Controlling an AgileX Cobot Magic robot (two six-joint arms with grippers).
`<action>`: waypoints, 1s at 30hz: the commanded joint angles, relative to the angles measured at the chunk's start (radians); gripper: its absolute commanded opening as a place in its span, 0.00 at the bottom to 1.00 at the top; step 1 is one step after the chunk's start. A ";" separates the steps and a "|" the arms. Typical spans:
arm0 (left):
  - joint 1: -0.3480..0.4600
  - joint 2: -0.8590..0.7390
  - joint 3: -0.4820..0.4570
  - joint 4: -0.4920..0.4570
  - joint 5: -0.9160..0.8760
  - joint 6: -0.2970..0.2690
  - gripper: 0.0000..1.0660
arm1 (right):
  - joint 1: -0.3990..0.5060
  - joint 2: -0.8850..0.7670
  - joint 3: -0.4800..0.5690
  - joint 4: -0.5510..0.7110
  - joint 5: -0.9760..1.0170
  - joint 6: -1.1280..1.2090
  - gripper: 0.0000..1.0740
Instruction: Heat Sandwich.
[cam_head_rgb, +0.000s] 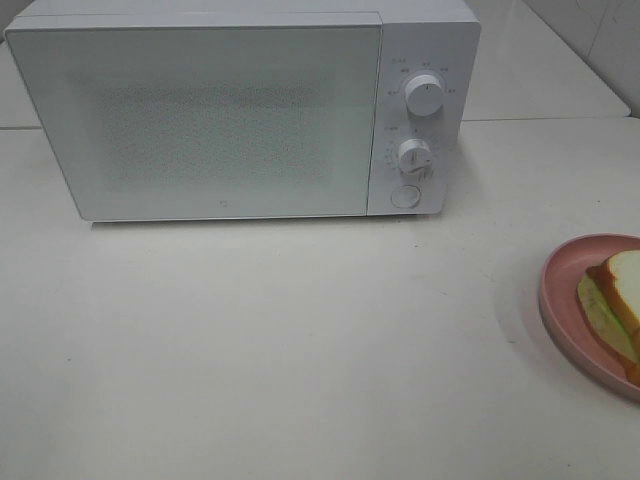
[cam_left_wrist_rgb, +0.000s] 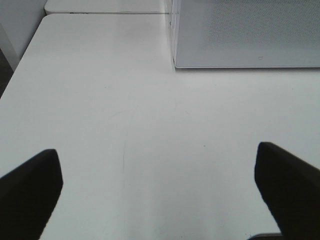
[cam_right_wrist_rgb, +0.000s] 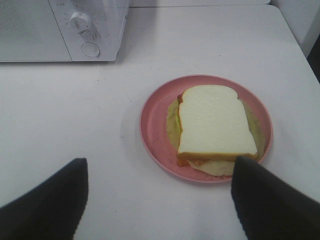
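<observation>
Sitting on a round pink plate (cam_right_wrist_rgb: 150, 132) at the right edge of the white bench (cam_head_rgb: 300, 350): the toy sandwich (cam_right_wrist_rgb: 215, 127) of thick white bread with orange-brown crust and pale yellow-green filling. Standing at the back, door closed: a white box microwave (cam_head_rgb: 200, 120) with two round knobs. Hovering over bare bench, spread wide and holding nothing: left fingers (cam_left_wrist_rgb: 30, 195). Hanging just short of the plate, also wide apart and gripping nothing: right fingers (cam_right_wrist_rgb: 45, 205).

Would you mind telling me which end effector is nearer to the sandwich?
Right. The right end effector hovers open just short of the sandwich on its pink plate. The left end effector faces bare table beside the microwave.
</observation>
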 joint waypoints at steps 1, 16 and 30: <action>0.000 -0.029 0.003 -0.011 -0.010 0.010 0.94 | -0.009 -0.025 0.000 0.002 -0.012 -0.005 0.71; 0.000 -0.028 0.003 -0.011 -0.010 0.010 0.94 | -0.009 -0.020 0.000 0.002 -0.012 -0.005 0.71; 0.000 -0.028 0.003 -0.011 -0.010 0.010 0.94 | -0.009 -0.020 0.000 0.002 -0.012 -0.005 0.71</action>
